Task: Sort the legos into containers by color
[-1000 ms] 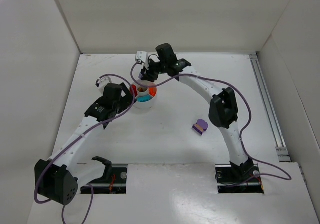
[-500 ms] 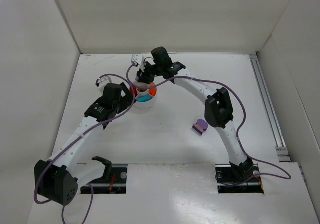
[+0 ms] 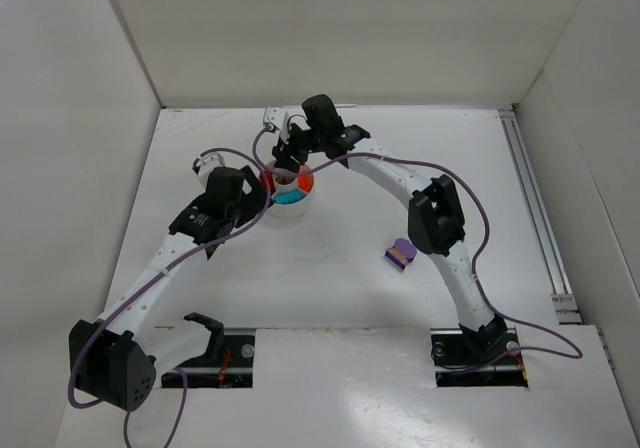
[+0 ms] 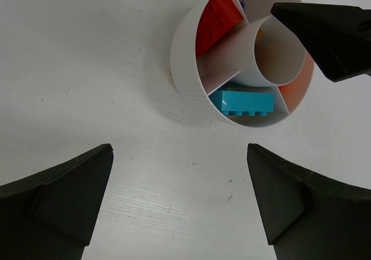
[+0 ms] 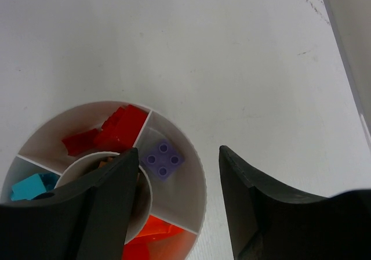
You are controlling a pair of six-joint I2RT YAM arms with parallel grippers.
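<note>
The white round dish (image 3: pixel 290 206) stands at the table's middle back. Its wedges hold red (image 4: pixel 217 19), teal (image 4: pixel 243 102) and orange (image 4: pixel 295 91) bricks. In the right wrist view a purple brick (image 5: pixel 163 157) lies in a wedge of the dish (image 5: pixel 200 184), beside red (image 5: pixel 116 132), orange (image 5: pixel 153 239) and teal (image 5: pixel 29 186) ones. My right gripper (image 5: pixel 177 151) is open and empty just above the dish, straddling its far rim (image 3: pixel 290 160). My left gripper (image 4: pixel 179 150) is open and empty, just left of the dish (image 3: pixel 258 194). A purple and tan brick (image 3: pixel 401 253) lies on the table to the right.
White walls enclose the table on the left, back and right. A metal rail (image 3: pixel 535 208) runs along the right edge. The right gripper's finger (image 4: pixel 324 28) hangs over the dish in the left wrist view. A black part (image 3: pixel 205 326) lies near the left arm's base.
My right gripper has moved slightly left and down over the dish, and is still moving. The left arm has not moved.
</note>
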